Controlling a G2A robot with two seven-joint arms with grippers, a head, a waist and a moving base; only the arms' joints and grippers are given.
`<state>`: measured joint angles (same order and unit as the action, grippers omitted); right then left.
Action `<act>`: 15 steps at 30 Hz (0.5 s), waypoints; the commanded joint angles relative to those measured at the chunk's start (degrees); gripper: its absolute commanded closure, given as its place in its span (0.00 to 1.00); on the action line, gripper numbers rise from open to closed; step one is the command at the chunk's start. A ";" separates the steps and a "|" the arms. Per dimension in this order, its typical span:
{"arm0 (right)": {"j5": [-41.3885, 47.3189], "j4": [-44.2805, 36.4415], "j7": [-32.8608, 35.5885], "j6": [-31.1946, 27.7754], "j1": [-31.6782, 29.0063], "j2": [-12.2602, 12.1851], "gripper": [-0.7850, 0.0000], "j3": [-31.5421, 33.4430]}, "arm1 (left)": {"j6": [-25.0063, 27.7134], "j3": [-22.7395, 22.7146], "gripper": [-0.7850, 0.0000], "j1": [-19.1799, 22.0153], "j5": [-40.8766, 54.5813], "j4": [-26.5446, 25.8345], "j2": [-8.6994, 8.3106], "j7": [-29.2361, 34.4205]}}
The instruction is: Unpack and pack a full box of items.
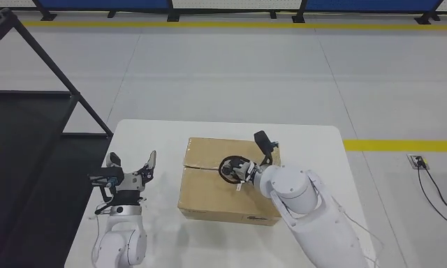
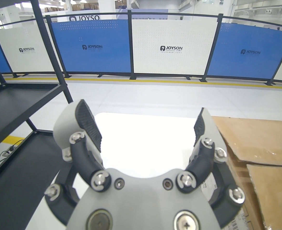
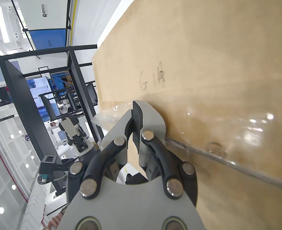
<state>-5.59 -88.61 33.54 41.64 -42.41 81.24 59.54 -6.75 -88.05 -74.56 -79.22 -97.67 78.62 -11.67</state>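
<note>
The white counter [image 1: 160, 139] carries the work, and a black shelf rack [image 1: 31, 163] stands against its left edge. The cardboard box [image 1: 209, 191] sits near the middle of the counter, its top flaps folded flat and meeting along a seam that runs across the lid. The left hand [image 2: 143, 113] hangs over bare counter just left of the box, level with its near half. Its fingers are spread wide and nothing is between the ribbed pads [image 2: 88, 123]. The right hand [image 3: 135, 111] lies low over the box lid, right at the seam, pointing toward the rack side. Its two fingers are pressed together at the tips. A strip of clear glossy tape [image 3: 249, 125] covers the seam, and a crumpled loose end of the tape [image 3: 105, 118] stands up just beside those fingertips. Whether the fingers actually pinch it cannot be told.
</note>
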 commanded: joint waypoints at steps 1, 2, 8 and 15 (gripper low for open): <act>0.76 0.96 -0.97 -0.36 0.86 0.39 1.00 -0.96 | -0.16 -0.53 0.00 -0.24 0.52 -0.03 -0.02 -0.25; 1.17 1.62 -1.53 -0.63 1.36 0.62 1.00 -1.43 | -0.21 -0.81 0.00 -0.37 0.78 -0.03 -0.03 -0.36; 3.99 6.01 -3.88 -1.81 4.60 2.28 1.00 -5.19 | -0.55 -2.65 0.00 -1.50 2.33 -0.15 -0.13 -0.95; 6.16 10.15 -5.23 -4.13 8.04 4.14 1.00 -9.17 | -0.35 -4.40 0.00 -2.42 3.36 -0.49 -0.28 -1.07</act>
<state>0.28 -78.87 28.60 37.90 -34.71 85.17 50.71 -7.16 -92.31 -76.90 -75.96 -98.09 78.36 -12.76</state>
